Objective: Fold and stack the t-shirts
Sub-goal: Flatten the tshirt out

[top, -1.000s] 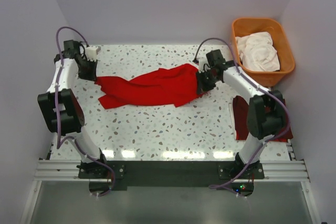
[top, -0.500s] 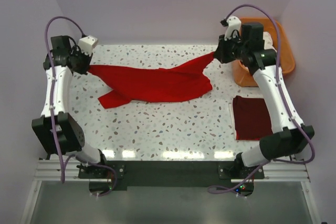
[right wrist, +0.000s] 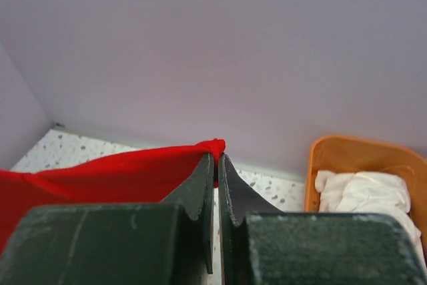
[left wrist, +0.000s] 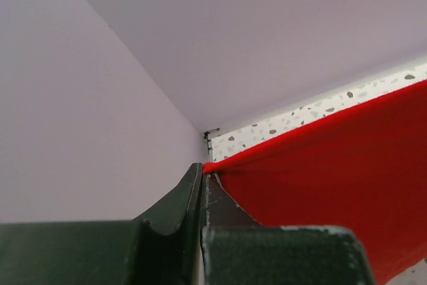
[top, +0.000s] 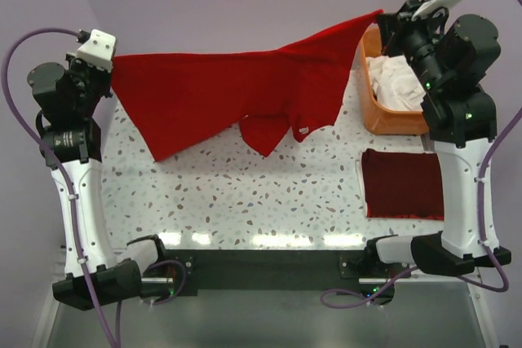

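Red t-shirt (top: 220, 95), heaped on the table (top: 245, 201) a second ago, now hangs stretched above it, one corner pinched in the left gripper (left wrist: 203, 171), another in the right gripper (right wrist: 216, 161).

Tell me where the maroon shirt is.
In the top view, the maroon shirt lies folded on the table at the right, in front of the orange tub.
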`<state>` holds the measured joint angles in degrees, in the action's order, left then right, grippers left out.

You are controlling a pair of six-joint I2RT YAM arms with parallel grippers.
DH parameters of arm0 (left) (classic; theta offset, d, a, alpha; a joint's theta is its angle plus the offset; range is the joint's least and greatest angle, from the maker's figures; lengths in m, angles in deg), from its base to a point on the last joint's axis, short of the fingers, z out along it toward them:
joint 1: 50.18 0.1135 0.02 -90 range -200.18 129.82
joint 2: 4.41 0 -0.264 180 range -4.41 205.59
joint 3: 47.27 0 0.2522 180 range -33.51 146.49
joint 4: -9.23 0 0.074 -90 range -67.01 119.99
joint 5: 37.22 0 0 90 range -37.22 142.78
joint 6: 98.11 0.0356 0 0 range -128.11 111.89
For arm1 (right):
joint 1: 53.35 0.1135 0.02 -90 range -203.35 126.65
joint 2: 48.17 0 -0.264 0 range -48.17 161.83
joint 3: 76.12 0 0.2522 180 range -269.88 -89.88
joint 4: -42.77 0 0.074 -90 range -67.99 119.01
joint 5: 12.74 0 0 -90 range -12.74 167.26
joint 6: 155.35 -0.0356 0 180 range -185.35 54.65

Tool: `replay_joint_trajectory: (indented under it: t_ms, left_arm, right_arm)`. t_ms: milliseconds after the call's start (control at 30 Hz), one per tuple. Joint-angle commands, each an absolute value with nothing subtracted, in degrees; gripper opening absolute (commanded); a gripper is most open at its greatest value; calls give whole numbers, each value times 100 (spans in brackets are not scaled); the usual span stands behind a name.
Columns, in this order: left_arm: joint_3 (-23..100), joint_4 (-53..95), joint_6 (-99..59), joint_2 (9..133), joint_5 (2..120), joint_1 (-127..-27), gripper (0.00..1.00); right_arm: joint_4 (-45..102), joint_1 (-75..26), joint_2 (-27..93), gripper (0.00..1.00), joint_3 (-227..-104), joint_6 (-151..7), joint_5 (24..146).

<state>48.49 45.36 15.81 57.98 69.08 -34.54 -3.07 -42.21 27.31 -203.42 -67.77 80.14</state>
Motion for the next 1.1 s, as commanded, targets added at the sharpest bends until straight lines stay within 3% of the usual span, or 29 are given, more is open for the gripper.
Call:
replay_joint_trajectory:
  t_ms: [0,133,300,533,700,833,933,1067]
  left_arm:
    - [5121,3863,1158,5791,6859,-3392,0]
    - [5174,3670,1114,5457,7036,-3392,0]
    - [5244,3555,1166,5517,7281,-3392,0]
    - [6139,3881,1044,6762,7810,-3471,0]
    - [6738,3294,991,8071,7170,-3927,0]
    - [8331,2652,607,9224,6843,-4086,0]
    - [9939,2388,114,10060,6518,-4069,0]
    - [10106,834,-152,9983,6333,-4025,0]
  right_arm:
    - [150,-4245,2829,0,-21169,-6712,7533]
    - [264,-4245,2917,0,-21653,-6388,7305]
    - [773,-4245,3048,0,-21417,-6193,7006]
    - [1177,-4245,4269,0,-21872,-6087,6821]
    - [1766,-4245,5499,0,-22996,-6052,6777]
    - [2450,-4237,6397,0,-24410,-6061,6821]
    - [3414,-4245,6319,0,-24248,-6026,6734]
    - [4341,-4245,5871,0,-24166,-5754,6715]
